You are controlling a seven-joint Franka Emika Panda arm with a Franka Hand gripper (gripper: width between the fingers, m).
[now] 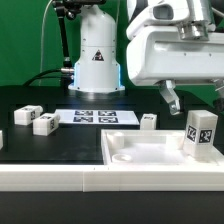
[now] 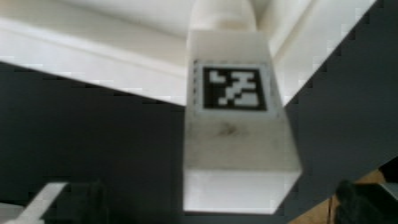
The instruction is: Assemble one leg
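Observation:
One leg [image 1: 200, 135] stands upright on the right part of the large white panel [image 1: 135, 155], its tag facing the front. My gripper [image 1: 192, 103] hangs just above it, jaws open and empty. In the wrist view I look down along this leg [image 2: 235, 120]: its tag is halfway up its side and its blank end face is nearest the camera. My gripper [image 2: 214, 205] straddles that end, and the dark fingers [image 2: 63, 200] stand apart from it on either side. The panel's rim [image 2: 89, 50] runs behind the leg.
Two more legs [image 1: 25, 113] [image 1: 45, 123] lie on the black table at the exterior view's left. Another [image 1: 149, 120] lies just behind the panel. The marker board [image 1: 93, 117] lies in front of the robot base [image 1: 97, 60].

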